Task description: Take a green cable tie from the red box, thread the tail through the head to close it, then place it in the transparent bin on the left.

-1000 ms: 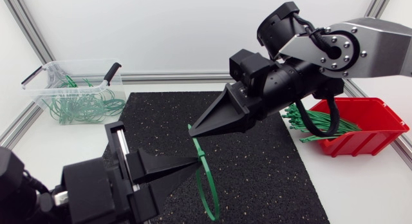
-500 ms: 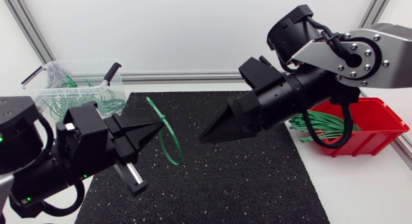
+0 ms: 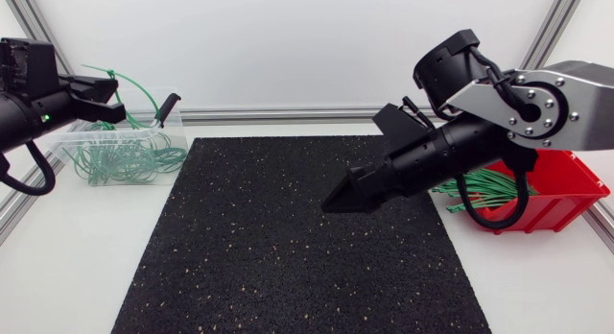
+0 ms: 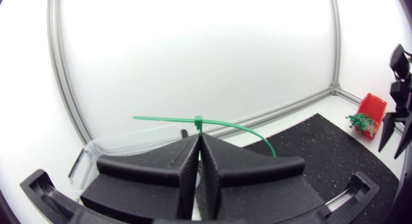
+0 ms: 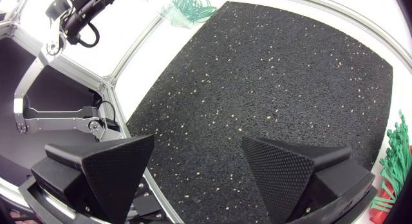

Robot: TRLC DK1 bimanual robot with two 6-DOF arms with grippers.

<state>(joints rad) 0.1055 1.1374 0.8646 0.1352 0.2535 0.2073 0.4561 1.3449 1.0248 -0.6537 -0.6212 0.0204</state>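
Note:
My left gripper is high over the transparent bin at the back left, shut on a looped green cable tie. In the left wrist view the fingertips pinch the tie just under its head, with the tail sticking out to one side and the loop arcing off to the other. My right gripper hangs over the black mat's right half, open and empty; its two fingers stand wide apart above the mat. The red box of green ties sits at the right.
The bin holds several closed green ties. A black speckled mat covers the table's middle. White table surface lies on both sides of it. An aluminium frame rail runs along the back edge.
My left arm swung from the mat's front left up to above the bin, carrying the tie. My right gripper let go, opened wide and drew back to the right.

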